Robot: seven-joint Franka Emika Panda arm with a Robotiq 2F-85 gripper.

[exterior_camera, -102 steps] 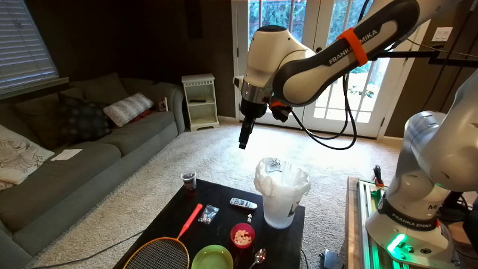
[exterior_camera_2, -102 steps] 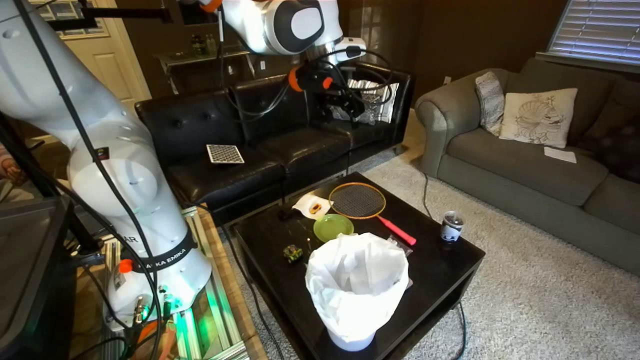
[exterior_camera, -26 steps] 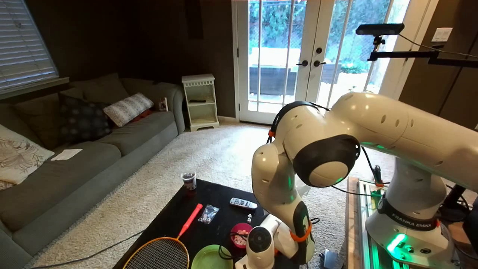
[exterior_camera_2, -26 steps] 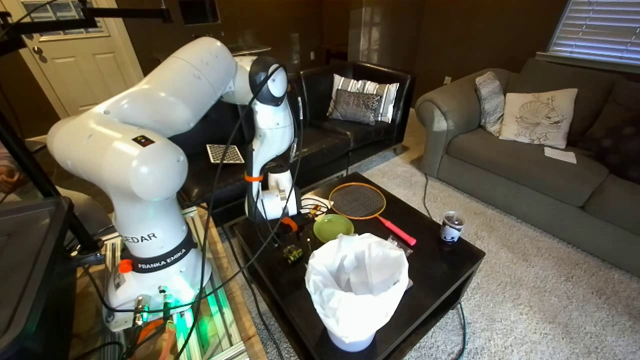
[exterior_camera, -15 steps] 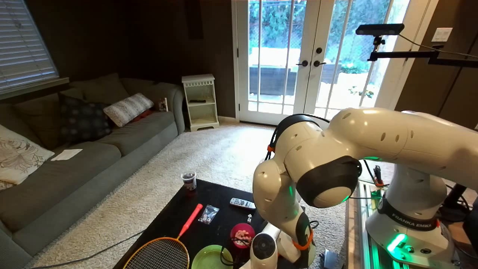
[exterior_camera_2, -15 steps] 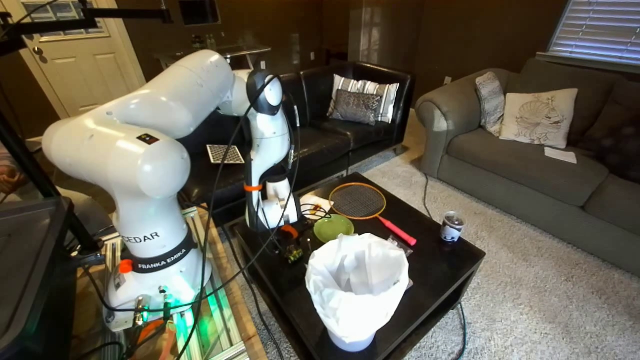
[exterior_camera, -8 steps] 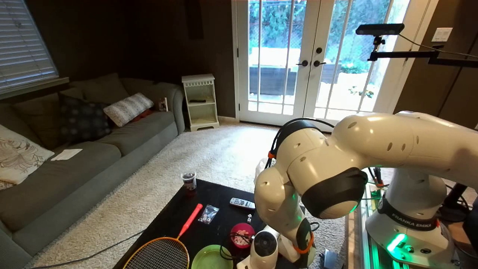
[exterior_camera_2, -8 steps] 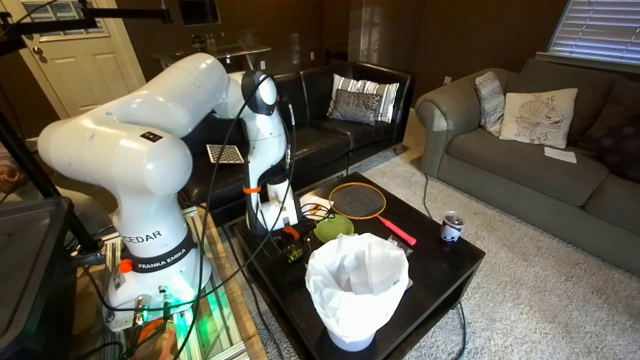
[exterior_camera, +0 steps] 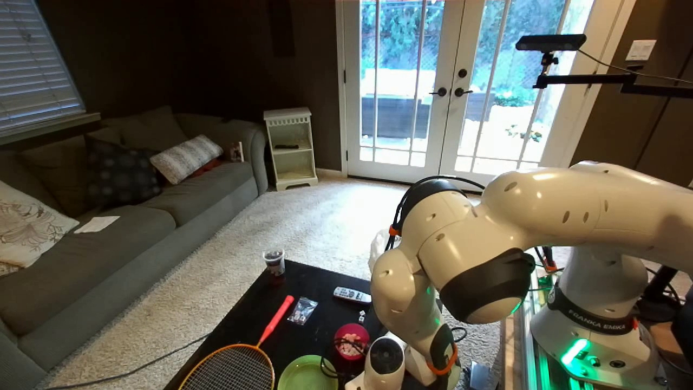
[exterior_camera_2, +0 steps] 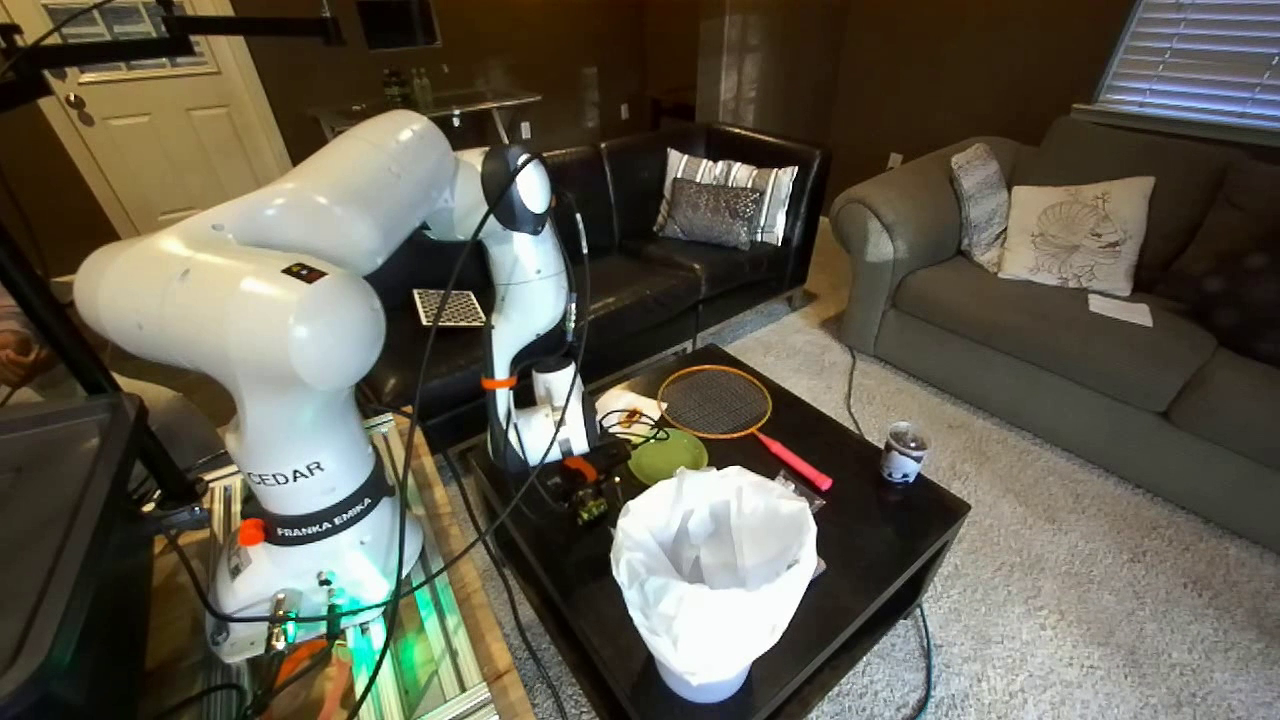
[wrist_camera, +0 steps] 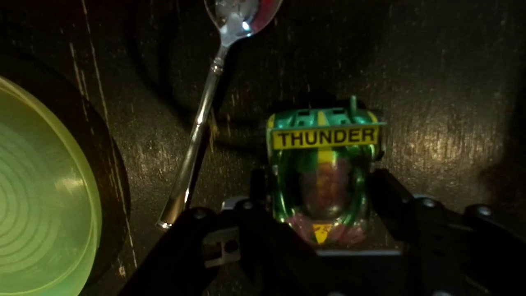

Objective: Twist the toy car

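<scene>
While the tool (wrist_camera: 319,180) stands wide astride the green THUNDER toy car (wrist_camera: 324,172), right of centre in the wrist view, a grip seems likely: approach and grasp seem done; twist likely outstanding.

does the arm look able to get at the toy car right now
Probably yes: in the wrist view, the fingers seem to flank the toy car, the spoon lies apart, and nothing visible intervenes.

Green plate (wrist_camera: 45,197) and spoon (wrist_camera: 200,119) partly beyond the wrist view; contact between toy car (wrist_camera: 324,164) and gripper (wrist_camera: 319,174) likely
</scene>
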